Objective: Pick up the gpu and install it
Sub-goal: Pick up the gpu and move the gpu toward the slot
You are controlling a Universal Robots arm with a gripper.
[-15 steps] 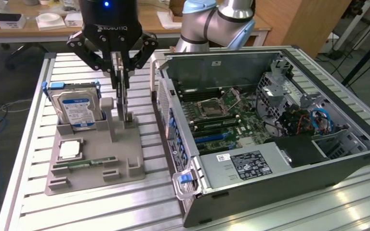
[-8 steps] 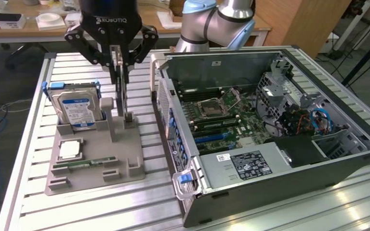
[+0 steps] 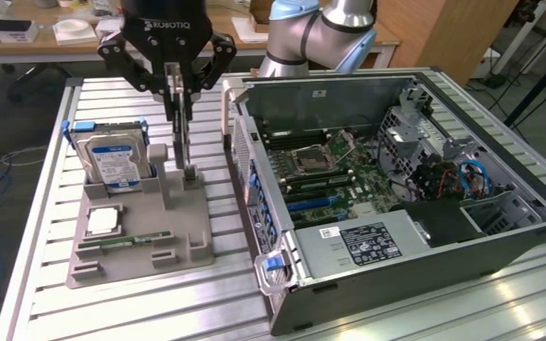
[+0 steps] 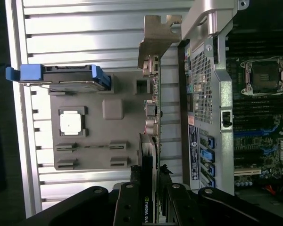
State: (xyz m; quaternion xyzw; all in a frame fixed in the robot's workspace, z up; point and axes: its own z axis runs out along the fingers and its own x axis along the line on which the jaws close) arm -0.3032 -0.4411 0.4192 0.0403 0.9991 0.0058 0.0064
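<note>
1. Your claw [image 3: 178, 106] is clamped narrow on the gpu [image 3: 182, 149], at its top edge.
2. The gpu stands upright at the grey holder [image 3: 140, 234], beside the open case [image 3: 397, 213].
3. It's likely light, stiff and fragile, so grip the board's edges, not its components.

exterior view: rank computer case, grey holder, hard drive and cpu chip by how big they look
1. computer case, by far the largest
2. grey holder
3. hard drive
4. cpu chip, clearly smallest
No two look close enough to doubt.

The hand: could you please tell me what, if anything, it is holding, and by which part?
The hand holds the gpu, pinched across the card's flat faces at its upper edge.
</note>
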